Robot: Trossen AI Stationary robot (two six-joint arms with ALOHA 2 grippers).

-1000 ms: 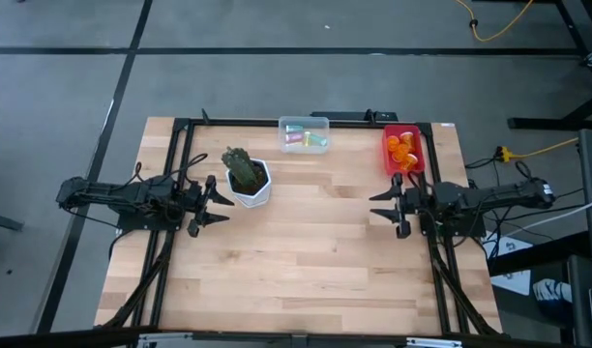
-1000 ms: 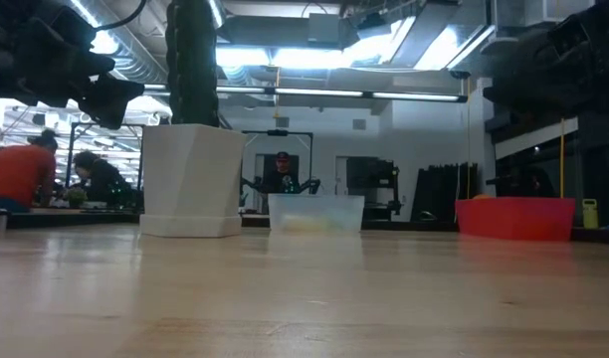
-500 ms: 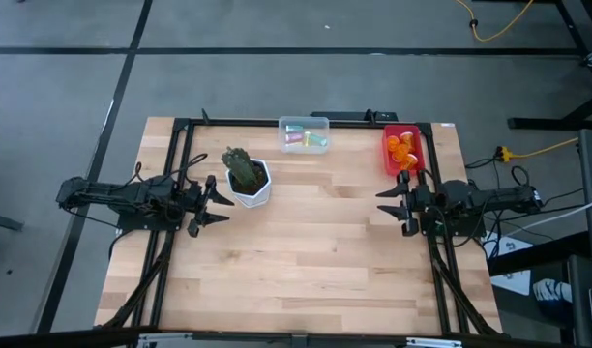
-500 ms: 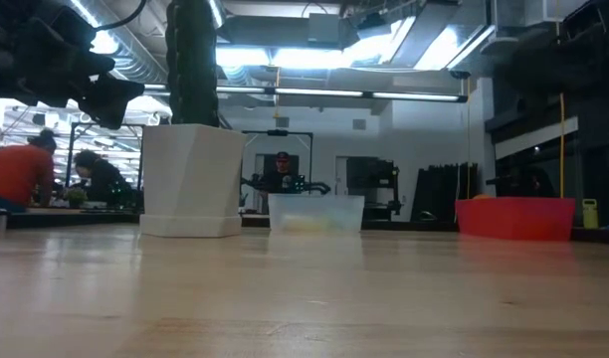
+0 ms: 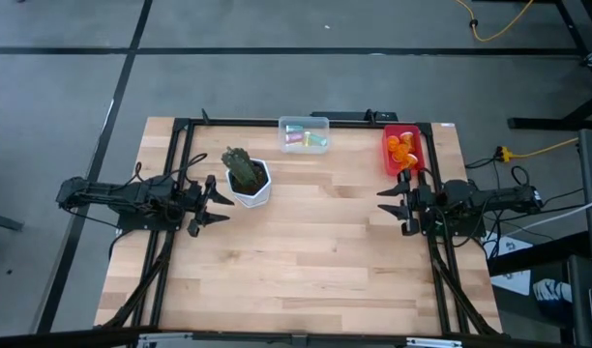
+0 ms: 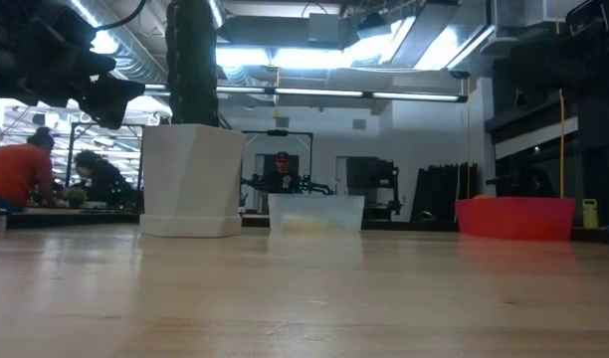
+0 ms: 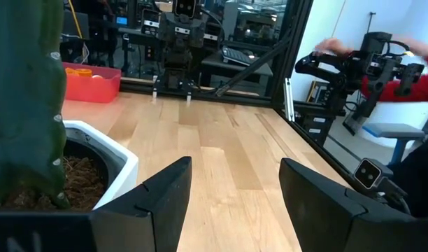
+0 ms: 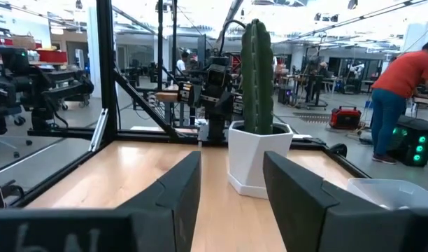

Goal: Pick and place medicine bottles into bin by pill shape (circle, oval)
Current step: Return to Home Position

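Several orange medicine bottles [image 5: 402, 147] lie in the red bin [image 5: 389, 155] at the far right. Pink and green bottles [image 5: 305, 141] lie in the clear bin [image 5: 321, 124] at the far middle. My left gripper [image 5: 217, 201] is open and empty at the table's left, just beside the cactus pot. My right gripper [image 5: 383, 204] is open and empty at the table's right, just nearer than the red bin. Both hover above the table and point toward its middle. No bottle shows on the bare tabletop.
A white hexagonal pot with a cactus [image 5: 247, 178] stands left of centre, close to my left gripper; it also shows in the low view [image 6: 190, 179] and the right wrist view [image 8: 259, 164]. A black frame [image 5: 180, 155] runs along the table's sides. People show in the room beyond.
My right gripper has drawn back a little toward the table's right edge, still open and empty, then kept still.
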